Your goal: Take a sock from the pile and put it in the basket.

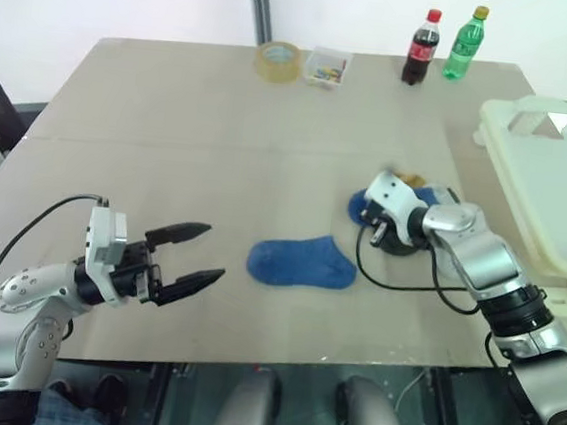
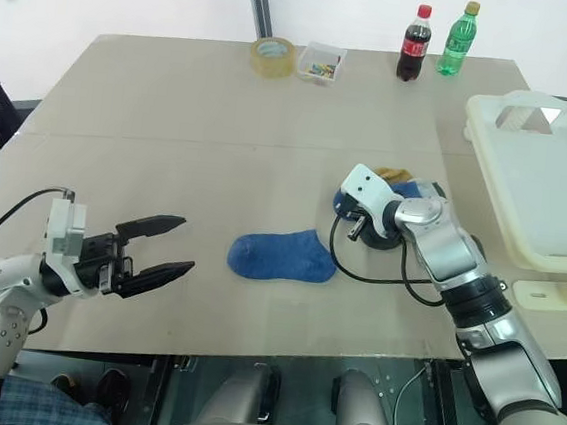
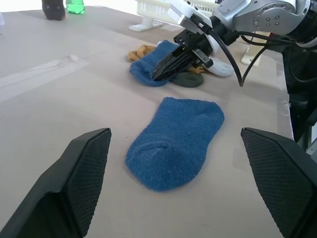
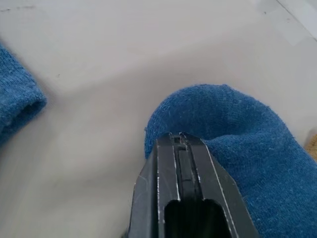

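The pile [image 3: 193,74] of socks lies at the right of the table, with mustard-yellow, dark grey and light grey pieces showing. My right gripper [image 3: 157,74] reaches down into it and is shut on the toe end of the royal-blue sock [image 4: 257,148]. A second blue sock [image 1: 301,261] lies flat and alone at the table's middle front. Over the front left of the table my left gripper [image 1: 215,252] hangs level and open, holding nothing and pointing at that flat sock. The cream-white basket [image 1: 528,176] stands at the table's right edge, just beyond the pile.
Along the far edge of the table [image 1: 170,141] stand a tape roll [image 1: 279,59], a small clear box of coloured bits [image 1: 327,66], a cola bottle [image 1: 421,47] and a green bottle [image 1: 464,44]. A black cable loops from my right wrist onto the table.
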`<state>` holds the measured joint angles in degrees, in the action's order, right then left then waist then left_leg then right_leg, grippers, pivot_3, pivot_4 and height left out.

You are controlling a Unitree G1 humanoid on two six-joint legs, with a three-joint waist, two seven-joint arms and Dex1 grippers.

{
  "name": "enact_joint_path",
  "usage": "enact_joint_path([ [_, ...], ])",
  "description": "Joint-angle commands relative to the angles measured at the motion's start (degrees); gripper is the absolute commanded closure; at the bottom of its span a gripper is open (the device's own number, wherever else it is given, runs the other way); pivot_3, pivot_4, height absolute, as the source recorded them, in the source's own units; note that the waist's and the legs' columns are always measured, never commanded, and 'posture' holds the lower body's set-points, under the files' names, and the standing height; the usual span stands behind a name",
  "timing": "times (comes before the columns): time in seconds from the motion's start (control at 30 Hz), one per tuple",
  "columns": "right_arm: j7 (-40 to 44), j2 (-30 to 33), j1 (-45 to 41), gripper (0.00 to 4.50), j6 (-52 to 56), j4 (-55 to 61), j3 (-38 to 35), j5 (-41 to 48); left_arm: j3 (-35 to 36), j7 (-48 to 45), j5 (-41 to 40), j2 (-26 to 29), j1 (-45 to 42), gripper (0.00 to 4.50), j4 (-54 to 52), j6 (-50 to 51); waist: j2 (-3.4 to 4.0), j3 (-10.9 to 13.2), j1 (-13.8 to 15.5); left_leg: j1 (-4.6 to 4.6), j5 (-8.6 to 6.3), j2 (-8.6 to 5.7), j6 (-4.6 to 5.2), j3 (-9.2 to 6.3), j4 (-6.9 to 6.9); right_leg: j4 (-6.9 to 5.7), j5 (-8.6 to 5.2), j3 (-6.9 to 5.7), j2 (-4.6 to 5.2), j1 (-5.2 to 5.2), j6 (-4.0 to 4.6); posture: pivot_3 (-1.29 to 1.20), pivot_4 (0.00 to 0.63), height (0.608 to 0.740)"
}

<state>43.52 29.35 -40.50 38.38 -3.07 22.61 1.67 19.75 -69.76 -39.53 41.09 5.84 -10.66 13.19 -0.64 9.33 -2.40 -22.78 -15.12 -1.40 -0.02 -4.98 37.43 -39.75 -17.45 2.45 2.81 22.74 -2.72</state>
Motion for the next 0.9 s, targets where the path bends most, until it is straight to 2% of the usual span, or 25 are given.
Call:
enact_joint_path([
  [0.03, 1.65, 0.69, -0.58, 4.47, -0.47, 1.95, -0.39, -0.68, 1.82, 0.11, -0.67, -0.03, 0.41, 0.0, -1.83, -1.21, 0.0, 0.0, 0.01, 0.0, 0.0, 0.0, 0.0, 0.0, 0.0, 0.0, 0.0, 0.0, 0.0, 0.0, 0.0, 0.0, 0.15, 0.74],
  [0.5, 4.07, -0.88, -2.74, 4.47, 2.13, -1.31, -0.9, -0.63, 1.91, 0.25, -0.66, -0.11, 0.98, 0.0, -2.03, -1.44, 0.0, 0.0, -0.02, 0.01, 0.0, 0.0, 0.0, 0.0, 0.0, 0.0, 0.0, 0.0, 0.0, -0.01, 0.0, 0.0, 0.15, 0.74],
  [0.53, 3.94, -0.95, -2.84, 3.95, 1.85, -1.34, -0.95, -0.85, 1.94, 0.27, -0.72, -0.1, 1.11, 0.0, -2.12, -1.45, 0.0, 0.0, -0.01, 0.01, 0.0, 0.0, 0.0, 0.0, 0.0, 0.0, 0.0, 0.0, 0.0, -0.01, 0.0, 0.0, 0.15, 0.74],
  [0.6, 3.2, -1.43, -3.12, 3.18, 1.8, -1.68, -1.32, -1.18, 1.97, 0.48, -0.7, -0.13, 1.27, 0.0, -2.23, -1.51, 0.0, 0.0, 0.0, 0.01, 0.0, 0.0, 0.0, 0.0, 0.0, 0.0, 0.0, 0.0, 0.0, -0.01, 0.0, 0.0, 0.15, 0.74],
  [0.83, 4.33, -1.84, -3.48, 3.18, 2.77, -5.1, -0.21, -1.68, 1.86, 1.07, -0.67, -0.51, 2.04, 0.0, -2.85, -1.93, 0.0, 0.0, -0.02, 0.01, 0.0, 0.0, 0.0, 0.0, 0.0, 0.0, 0.0, 0.01, 0.01, -0.01, 0.0, 0.0, 0.15, 0.74],
  [0.9, 5.51, -1.62, -3.58, 3.7, 3.47, -6.01, 0.74, -1.8, 1.96, 1.14, -0.7, -0.55, 2.27, 0.0, -2.98, -1.99, 0.0, 0.0, 0.01, 0.03, 0.0, 0.0, 0.0, 0.0, 0.0, -0.01, 0.0, 0.0, 0.01, -0.02, 0.0, 0.0, 0.15, 0.74],
])
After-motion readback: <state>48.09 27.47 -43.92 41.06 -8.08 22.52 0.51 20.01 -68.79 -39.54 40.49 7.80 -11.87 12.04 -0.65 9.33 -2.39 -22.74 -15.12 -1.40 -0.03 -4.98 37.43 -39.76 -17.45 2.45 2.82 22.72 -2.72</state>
